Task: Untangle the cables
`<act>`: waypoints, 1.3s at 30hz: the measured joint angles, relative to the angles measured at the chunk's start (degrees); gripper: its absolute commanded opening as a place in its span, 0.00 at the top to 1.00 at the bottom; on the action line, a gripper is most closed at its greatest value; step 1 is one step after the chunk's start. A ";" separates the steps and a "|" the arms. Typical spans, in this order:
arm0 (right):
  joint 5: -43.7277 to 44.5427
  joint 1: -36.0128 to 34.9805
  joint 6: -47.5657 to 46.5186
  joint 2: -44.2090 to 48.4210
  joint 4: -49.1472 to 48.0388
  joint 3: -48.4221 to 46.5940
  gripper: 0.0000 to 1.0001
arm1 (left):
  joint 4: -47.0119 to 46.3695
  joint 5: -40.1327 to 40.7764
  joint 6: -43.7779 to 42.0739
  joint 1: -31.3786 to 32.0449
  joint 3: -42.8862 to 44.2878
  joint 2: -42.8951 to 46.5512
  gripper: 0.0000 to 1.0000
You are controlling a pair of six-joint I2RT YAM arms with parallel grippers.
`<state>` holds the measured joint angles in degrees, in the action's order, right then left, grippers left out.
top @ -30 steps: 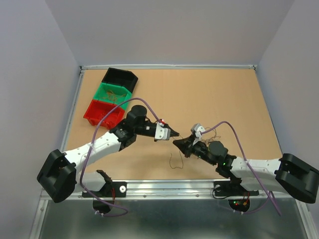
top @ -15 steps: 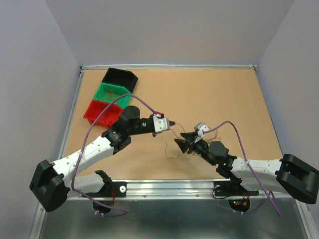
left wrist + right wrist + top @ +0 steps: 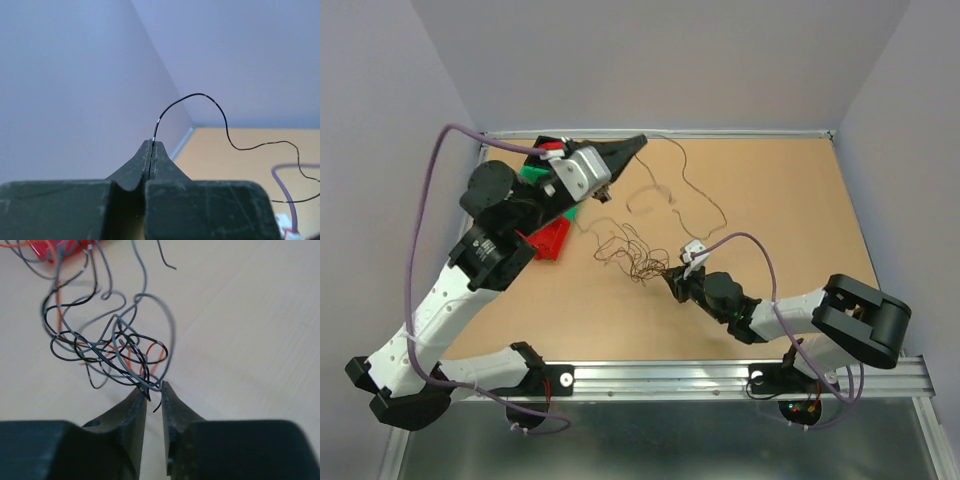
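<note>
The left tool (image 3: pixel 638 141) has gone from low over the middle of the worktop (image 3: pixel 790 200), where a second ago it met the right tool (image 3: pixel 672 280) tip to tip, up to the upper left of the top view, above the bins (image 3: pixel 552 240). It has taken one strand (image 3: pixel 695 190) with it. In the left wrist view the jaws are pressed fully together on the black strand, which arcs up out of the tips and away to the right (image 3: pixel 220 112).

From above, that strand now runs from the raised tool across the upper middle of the frame. It then curls down toward the tangle (image 3: pixel 635 258), which lies spread on the worktop just left of centre. It hangs in loose waves and is not pulled taut. I cannot tell whether its far end is free of the knot.

The right tool has barely moved sideways and sits at the tangle's lower right edge. In its wrist view the jaws stand a narrow gap apart (image 3: pixel 154 387), wider than any wire. Grey and black loops (image 3: pixel 107 347) lie right at the tips, but nothing looks clamped.

My reading is that one cable is being drawn out while the rest is no longer firmly held down. If the strand is snagged, more lift would likely drag the whole bunch along. Closing the right tool on the mass first would help. Most of the cables remain knotted.
</note>
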<state>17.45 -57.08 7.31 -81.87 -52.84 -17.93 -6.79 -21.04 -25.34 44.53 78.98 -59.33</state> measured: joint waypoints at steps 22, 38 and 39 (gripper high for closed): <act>15.21 0.50 2.99 25.40 -0.15 11.80 0.99 | -1.25 34.34 -3.28 -0.11 0.76 0.55 1.00; 17.27 0.52 3.04 42.66 8.81 14.03 1.00 | -6.47 28.81 -0.55 -25.81 -29.14 9.86 1.00; 17.27 0.52 3.04 42.77 9.20 14.03 1.00 | -6.80 27.06 -0.28 -27.61 -30.99 10.84 1.00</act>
<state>34.72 -56.55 10.35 -39.09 -43.64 -3.90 -13.58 6.02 -25.63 16.93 47.99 -48.49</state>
